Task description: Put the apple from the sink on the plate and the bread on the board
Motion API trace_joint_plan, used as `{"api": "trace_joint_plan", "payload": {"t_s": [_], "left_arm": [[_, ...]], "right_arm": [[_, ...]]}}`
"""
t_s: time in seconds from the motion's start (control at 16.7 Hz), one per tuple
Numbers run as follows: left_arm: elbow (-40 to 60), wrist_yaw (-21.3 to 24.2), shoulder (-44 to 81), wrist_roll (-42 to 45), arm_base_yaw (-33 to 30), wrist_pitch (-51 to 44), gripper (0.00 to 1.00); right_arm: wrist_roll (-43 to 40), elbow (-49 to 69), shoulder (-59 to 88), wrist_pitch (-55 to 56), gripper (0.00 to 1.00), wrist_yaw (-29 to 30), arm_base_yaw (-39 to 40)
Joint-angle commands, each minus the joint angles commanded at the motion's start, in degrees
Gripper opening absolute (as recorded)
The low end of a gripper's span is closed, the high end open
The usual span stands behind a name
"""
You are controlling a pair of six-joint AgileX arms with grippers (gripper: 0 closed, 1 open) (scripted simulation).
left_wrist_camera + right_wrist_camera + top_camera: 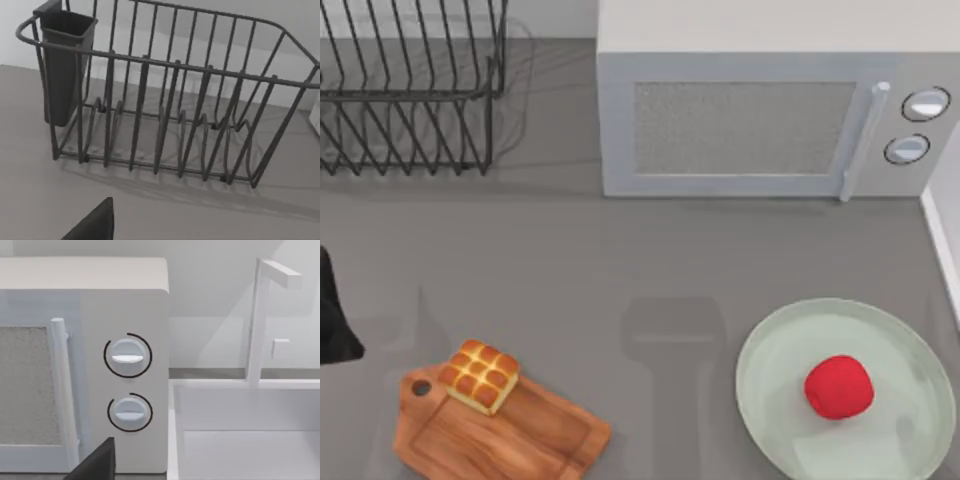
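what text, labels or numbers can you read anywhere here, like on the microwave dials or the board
None: no readable text in any view.
Microwave: its two dials carry only a plain arc each, no numbers.
Board, bread, plate, apple, dish rack: unmarked.

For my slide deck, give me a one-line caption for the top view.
Apple resting on the mint plate, bread on the wooden board, microwave behind.
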Motion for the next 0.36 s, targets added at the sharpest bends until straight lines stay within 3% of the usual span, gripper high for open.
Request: {"api": "trace_joint_plan", "payload": {"t_s": [0.18, 0.36], "left_arm": [[-3.45, 0.63, -6.94, 7.02, 0.63, 1.80, 1.00], [-4.25, 0.82, -8.57, 8.65, 0.71, 2.20, 1.00]], "right_arm": [[0.00, 0.00, 0.00, 0.00, 1.00, 0.00, 0.00], [0.00, 0.00, 0.00, 0.00, 1.00, 0.00, 0.00]]}}
